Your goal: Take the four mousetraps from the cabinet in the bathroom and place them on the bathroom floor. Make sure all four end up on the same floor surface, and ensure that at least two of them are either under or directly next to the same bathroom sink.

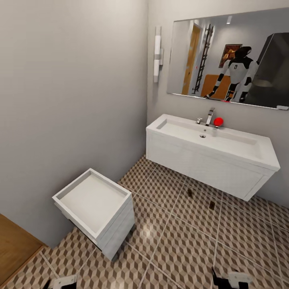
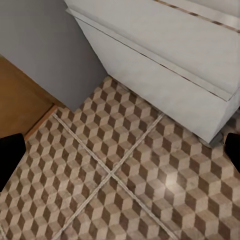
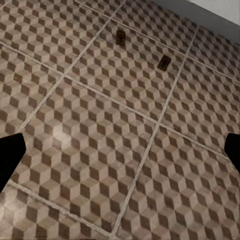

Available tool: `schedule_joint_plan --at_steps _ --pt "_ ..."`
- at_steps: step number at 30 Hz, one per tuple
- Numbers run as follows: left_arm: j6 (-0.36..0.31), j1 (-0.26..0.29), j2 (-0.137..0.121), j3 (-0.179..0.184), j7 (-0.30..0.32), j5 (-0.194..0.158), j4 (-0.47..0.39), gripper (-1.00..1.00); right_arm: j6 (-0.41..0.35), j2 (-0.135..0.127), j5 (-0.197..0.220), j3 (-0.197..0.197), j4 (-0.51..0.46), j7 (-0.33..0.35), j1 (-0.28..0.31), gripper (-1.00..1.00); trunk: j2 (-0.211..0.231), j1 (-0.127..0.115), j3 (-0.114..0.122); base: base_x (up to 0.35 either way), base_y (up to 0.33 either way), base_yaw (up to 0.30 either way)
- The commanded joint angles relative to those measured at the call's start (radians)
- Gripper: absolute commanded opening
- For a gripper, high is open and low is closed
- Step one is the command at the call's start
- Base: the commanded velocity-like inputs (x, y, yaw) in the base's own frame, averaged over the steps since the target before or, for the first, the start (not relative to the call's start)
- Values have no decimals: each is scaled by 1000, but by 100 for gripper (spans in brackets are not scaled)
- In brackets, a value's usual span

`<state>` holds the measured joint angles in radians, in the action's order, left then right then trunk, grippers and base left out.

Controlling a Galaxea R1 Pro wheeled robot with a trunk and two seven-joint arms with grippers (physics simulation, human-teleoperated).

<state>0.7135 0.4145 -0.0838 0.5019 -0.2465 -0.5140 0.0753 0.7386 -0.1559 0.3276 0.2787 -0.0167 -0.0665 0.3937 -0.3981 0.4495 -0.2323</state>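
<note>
Two mousetraps [image 1: 190, 193] [image 1: 211, 205] lie on the floor [image 1: 172, 241] just under the sink [image 1: 212, 154], near its front edge. Both grippers [image 2: 120, 150] [image 3: 120, 150] hover over bare tiles, fingers spread, holding nothing.

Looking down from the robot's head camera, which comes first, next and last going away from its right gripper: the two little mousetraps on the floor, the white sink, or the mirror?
1. The mousetraps, on the bathroom floor under the sink's front edge, ahead of the right gripper; the right-hand one is slightly nearer.
2. The sink, mounted above and behind them.
3. The mirror, on the wall above the sink.
</note>
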Motion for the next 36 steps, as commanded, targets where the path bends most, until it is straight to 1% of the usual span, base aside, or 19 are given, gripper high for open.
schedule_joint_plan --at_steps 1,3,4,5,6,8,9,12,14,23,28,36 --pt "3 1 1 8 -12 0 2 100 0 -13 4 8 1 50 1 100 -2 1 -2 0 0 0" --pt "3 1 1 8 -16 0 2 100 -1 -28 10 9 1 104 1 100 -2 1 -2 0 0 0" --pt "3 1 1 8 -18 -1 2 100 -2 -41 23 9 1 149 1 100 -2 1 -2 0 0 0" --pt "3 1 1 8 -19 -2 2 100 -2 -46 33 9 1 167 1 100 -2 1 -2 0 0 0" --pt "3 1 2 7 -21 -8 2 100 -3 -51 78 10 1 210 1 100 -2 1 -2 0 0 0" --pt "3 1 2 7 -21 -13 2 100 -3 -48 94 10 1 221 1 100 -2 1 -2 0 0 0" --pt "3 1 3 7 -21 -15 1 100 -4 -43 104 10 1 227 1 100 -2 1 -2 0 0 0" --pt "3 1 4 7 -21 -18 1 100 -5 -29 114 10 1 233 0 100 -2 1 -2 0 0 0" --pt "3 1 6 7 -20 -19 1 100 -5 -24 117 10 1 234 0 100 -2 1 -2 0 0 0" --pt "3 1 15 7 -16 -20 2 100 -5 -14 121 10 1 226 0 100 -2 1 -2 -1 0 16" --pt "3 1 16 7 -16 -20 3 100 -5 -10 122 10 1 203 0 100 -2 1 -2 -111 0 199" --pt "3 1 16 7 -16 -20 3 100 -5 -5 122 10 1 187 -1 100 -2 1 -2 -274 0 256"
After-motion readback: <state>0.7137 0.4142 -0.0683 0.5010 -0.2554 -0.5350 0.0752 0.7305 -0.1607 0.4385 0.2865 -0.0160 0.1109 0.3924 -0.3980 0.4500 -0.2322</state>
